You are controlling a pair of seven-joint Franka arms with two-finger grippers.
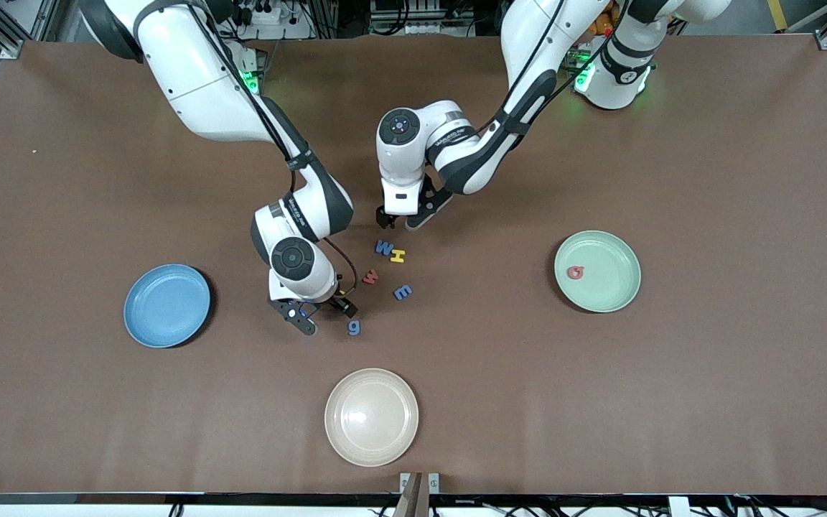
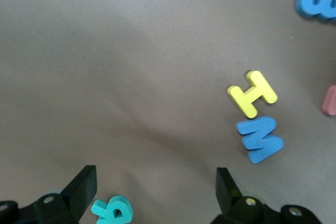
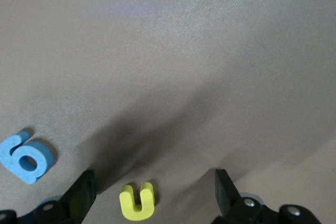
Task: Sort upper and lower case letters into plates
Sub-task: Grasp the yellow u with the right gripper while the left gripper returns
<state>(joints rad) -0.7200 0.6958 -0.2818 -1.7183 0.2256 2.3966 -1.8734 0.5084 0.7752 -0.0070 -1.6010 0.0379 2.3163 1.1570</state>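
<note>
over the letters point(image 1: 383, 248) | left gripper point(image 1: 405, 219), right gripper point(image 1: 313, 316) low (jaws spread, holding nothing)

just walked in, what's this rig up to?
Two arms are sorting toy letters into plates. The mint green plate already holds a red letter; the blue plate holds none. The left pincer hangs open above a teal letter, beside the blue W and yellow H. The right pincer is open over a small yellow letter, next to the blue g. Neither holds anything.
</note>
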